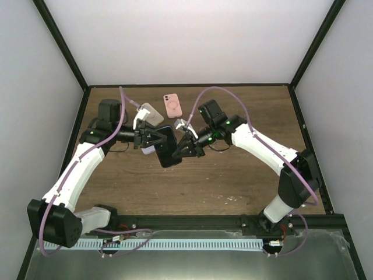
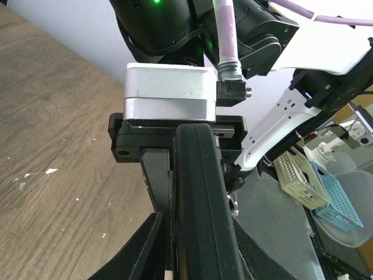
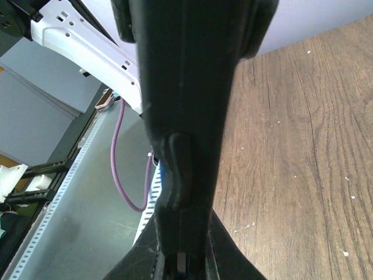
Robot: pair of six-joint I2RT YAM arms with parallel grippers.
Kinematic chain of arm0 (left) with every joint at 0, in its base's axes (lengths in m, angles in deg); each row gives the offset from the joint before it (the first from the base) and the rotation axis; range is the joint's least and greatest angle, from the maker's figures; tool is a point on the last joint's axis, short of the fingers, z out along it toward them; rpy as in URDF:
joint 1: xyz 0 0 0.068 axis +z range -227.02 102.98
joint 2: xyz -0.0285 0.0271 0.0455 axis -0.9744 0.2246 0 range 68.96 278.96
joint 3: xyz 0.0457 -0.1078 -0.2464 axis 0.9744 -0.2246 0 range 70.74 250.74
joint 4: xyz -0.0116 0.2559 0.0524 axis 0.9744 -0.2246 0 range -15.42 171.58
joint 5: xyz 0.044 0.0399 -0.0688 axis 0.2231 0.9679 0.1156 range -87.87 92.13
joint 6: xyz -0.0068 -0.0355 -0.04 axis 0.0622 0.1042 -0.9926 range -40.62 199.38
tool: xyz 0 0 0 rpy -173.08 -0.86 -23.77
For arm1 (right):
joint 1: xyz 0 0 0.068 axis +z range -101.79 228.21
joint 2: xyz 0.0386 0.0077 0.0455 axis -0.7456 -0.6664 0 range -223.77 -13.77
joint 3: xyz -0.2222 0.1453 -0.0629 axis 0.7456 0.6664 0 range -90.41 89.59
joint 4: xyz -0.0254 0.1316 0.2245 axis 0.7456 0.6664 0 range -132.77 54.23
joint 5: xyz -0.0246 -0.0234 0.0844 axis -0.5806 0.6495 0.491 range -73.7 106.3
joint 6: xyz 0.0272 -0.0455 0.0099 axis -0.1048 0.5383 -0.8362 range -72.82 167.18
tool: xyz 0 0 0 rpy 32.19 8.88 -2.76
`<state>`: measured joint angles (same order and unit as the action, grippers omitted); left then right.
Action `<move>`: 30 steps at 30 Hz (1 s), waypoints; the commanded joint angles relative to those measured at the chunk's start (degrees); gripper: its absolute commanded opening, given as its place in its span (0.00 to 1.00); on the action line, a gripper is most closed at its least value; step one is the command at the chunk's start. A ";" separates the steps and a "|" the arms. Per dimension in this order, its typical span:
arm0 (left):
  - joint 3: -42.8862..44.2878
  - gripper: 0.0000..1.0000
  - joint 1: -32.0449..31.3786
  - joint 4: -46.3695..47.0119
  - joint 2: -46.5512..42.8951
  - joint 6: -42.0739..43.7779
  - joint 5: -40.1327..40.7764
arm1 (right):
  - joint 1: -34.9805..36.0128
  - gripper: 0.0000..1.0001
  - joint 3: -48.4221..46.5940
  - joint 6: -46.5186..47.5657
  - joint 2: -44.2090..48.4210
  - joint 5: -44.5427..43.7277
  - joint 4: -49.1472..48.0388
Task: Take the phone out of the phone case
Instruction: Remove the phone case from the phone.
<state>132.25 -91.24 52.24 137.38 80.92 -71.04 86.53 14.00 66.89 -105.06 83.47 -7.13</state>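
Note:
A dark phone in a black phone case (image 1: pixel 169 147) hangs tilted above the table's middle, held between both arms. My left gripper (image 1: pixel 156 140) is closing on its left edge. In the left wrist view the case's rounded edge (image 2: pixel 201 192) runs up between my left gripper's (image 2: pixel 195 236) fingers. My right gripper (image 1: pixel 182 147) is shut on the right edge. The right wrist view shows the case's side with a raised button (image 3: pixel 178 169), clamped in my right gripper (image 3: pixel 183 256). A pale bluish sliver (image 1: pixel 148 150) shows at the case's left edge; I cannot tell whether it is the phone.
A pink phone case (image 1: pixel 172 105) and a beige one (image 1: pixel 152 114) lie on the wooden table (image 1: pixel 233 181) behind the grippers. Black frame posts and white walls enclose the table. A purple cable (image 1: pixel 215 90) loops over the right arm.

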 commanded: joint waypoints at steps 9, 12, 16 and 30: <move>1.24 0.05 0.94 -0.36 0.22 0.67 -1.84 | 0.66 0.18 -4.76 2.00 0.33 0.99 0.40; -1.20 0.00 4.29 8.57 -1.27 -7.41 -4.22 | 0.57 0.47 -5.42 1.91 0.54 0.20 0.47; -4.69 0.00 7.85 21.51 -3.12 -19.33 -6.01 | -0.31 0.68 -4.83 -1.47 1.39 -1.76 -2.44; -10.87 0.00 10.62 53.46 -4.50 -46.54 -6.09 | -4.20 0.97 3.74 -17.33 8.22 -5.08 -19.00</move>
<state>122.88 -80.88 89.51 134.45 45.60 -75.58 82.51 15.47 53.03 -99.57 77.11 -21.32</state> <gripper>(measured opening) 0.088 0.993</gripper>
